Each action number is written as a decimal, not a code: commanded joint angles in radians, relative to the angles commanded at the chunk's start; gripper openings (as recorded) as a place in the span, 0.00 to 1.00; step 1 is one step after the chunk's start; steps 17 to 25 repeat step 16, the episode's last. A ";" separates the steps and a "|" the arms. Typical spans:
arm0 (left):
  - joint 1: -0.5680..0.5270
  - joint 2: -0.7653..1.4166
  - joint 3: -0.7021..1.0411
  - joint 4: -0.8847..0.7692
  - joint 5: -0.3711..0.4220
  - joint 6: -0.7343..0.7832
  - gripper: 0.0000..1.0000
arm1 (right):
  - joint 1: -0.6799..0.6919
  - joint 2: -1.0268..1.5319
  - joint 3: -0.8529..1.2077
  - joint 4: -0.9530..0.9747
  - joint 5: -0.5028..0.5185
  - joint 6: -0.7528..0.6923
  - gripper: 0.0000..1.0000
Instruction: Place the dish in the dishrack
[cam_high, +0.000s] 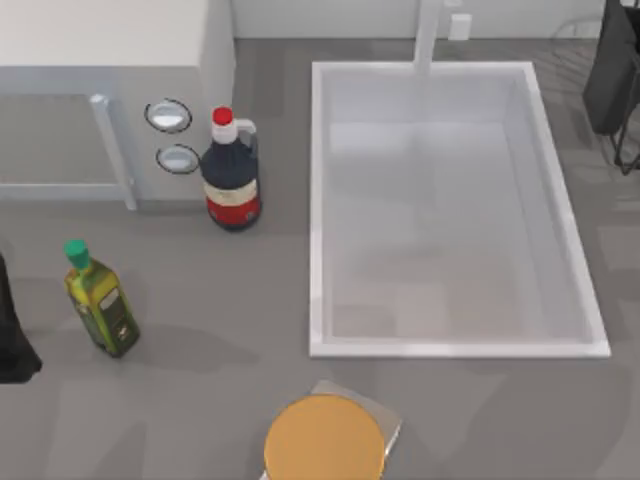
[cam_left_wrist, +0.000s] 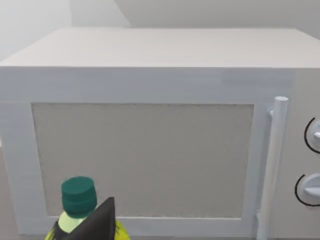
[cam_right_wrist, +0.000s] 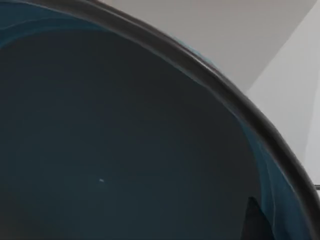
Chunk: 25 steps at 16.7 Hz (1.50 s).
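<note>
Your right wrist camera sits right against the dish (cam_right_wrist: 125, 145), its dark teal inside and rim curving across the frame. You cannot tell either tool's state. Your left arm rests at the table's (cam_high: 200, 380) left edge.

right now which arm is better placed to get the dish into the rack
Right, probably. Its wrist view looks straight into the dish at close range, and that arm sits at the table's right edge. The left arm faces the microwave and oil bottle.

A dark bottle (cam_high: 231, 172) stands between the microwave (cam_high: 110, 90) and the sink (cam_high: 450, 340).
</note>
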 joint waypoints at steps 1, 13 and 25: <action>0.000 0.000 0.000 0.000 0.000 0.000 1.00 | 0.000 0.000 0.000 0.000 0.000 0.000 0.30; 0.000 0.000 0.000 0.000 0.000 0.000 1.00 | 0.000 0.000 0.000 0.000 0.000 0.000 1.00; 0.000 0.000 0.000 0.000 0.000 0.000 1.00 | 0.000 0.000 0.000 0.000 0.000 0.000 1.00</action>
